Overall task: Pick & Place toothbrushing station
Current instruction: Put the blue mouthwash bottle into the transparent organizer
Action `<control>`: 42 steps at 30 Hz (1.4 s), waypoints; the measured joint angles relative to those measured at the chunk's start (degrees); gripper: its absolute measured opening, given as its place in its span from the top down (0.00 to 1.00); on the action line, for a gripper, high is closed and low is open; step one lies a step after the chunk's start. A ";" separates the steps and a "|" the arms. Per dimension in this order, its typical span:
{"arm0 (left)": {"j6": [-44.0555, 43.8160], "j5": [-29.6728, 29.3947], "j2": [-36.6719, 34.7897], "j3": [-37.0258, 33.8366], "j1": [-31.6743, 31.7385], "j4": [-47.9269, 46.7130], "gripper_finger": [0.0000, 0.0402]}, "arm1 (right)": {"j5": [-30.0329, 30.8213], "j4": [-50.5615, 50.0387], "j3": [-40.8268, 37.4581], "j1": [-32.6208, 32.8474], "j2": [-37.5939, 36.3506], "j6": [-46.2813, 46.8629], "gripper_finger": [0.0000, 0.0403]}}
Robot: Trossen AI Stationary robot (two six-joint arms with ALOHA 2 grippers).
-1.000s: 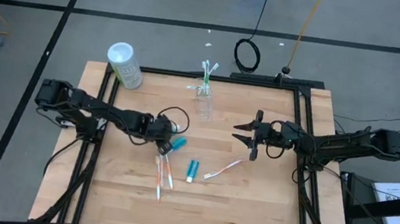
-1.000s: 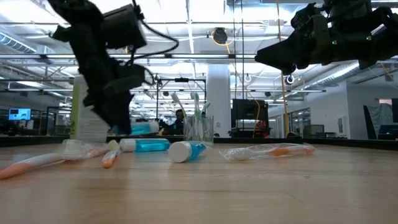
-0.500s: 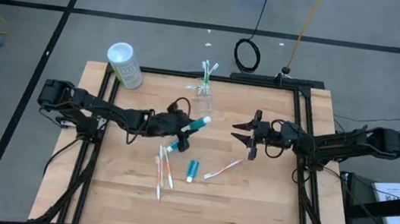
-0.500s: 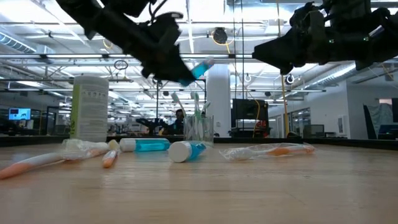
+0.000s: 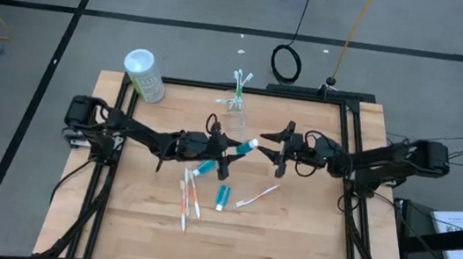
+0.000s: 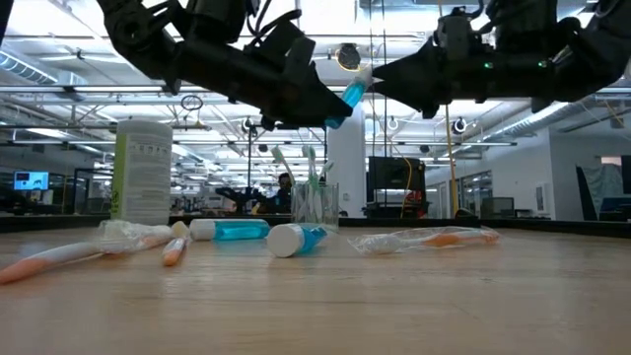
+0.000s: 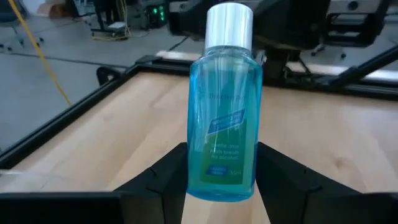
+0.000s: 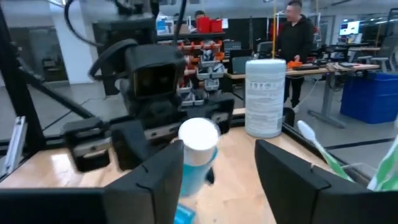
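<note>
My left gripper [image 5: 231, 150] is shut on a small clear blue bottle [image 7: 222, 118] with a white cap [image 8: 198, 135], held above the table's middle. The cap points at my right gripper [image 5: 263, 145], which is open, with one finger on either side of the cap. A clear cup [image 5: 235, 117] near the far edge holds green-accented toothbrushes upright. On the wood lie orange-accented toothbrushes [image 5: 188, 199], one more toothbrush [image 5: 257, 195] and two blue bottles [image 5: 223, 197]. My left gripper pinches the bottle's lower body near its base [image 7: 221, 183] between its two fingers. The fingers [image 7: 165, 183] come nearly level from the table's left and lie along the bottle. The bottle is lifted clear and tilted, cap end higher and toward the right. My right gripper's open fingers [image 8: 283, 174] flank the cap; whether they touch it I cannot tell.
A large white canister with green print [image 5: 145, 75] stands at the far left corner. A black frame [image 5: 345, 143] runs along the table's edges. The nearest strip of the tabletop [image 5: 226, 244] is bare wood.
My left gripper has risen from the table with the blue bottle, tipped from pointing down to nearly level, and gone toward the right edge. The bottle is now lifted clear, cap toward my right gripper. My right gripper has moved toward the left edge and its fingers stand wider apart.
</note>
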 joint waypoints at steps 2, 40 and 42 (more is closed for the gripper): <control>0.06 0.61 0.20 0.00 0.02 0.72 0.58 | -0.11 -0.04 0.88 -0.30 0.50 0.00 0.49; -0.52 -3.26 0.04 0.24 -0.04 0.60 0.52 | -3.07 1.38 5.30 -0.96 4.87 0.53 0.77; -2.48 -4.53 -0.03 0.22 -0.19 0.06 0.46 | -2.78 0.96 6.05 -1.68 4.83 0.66 0.77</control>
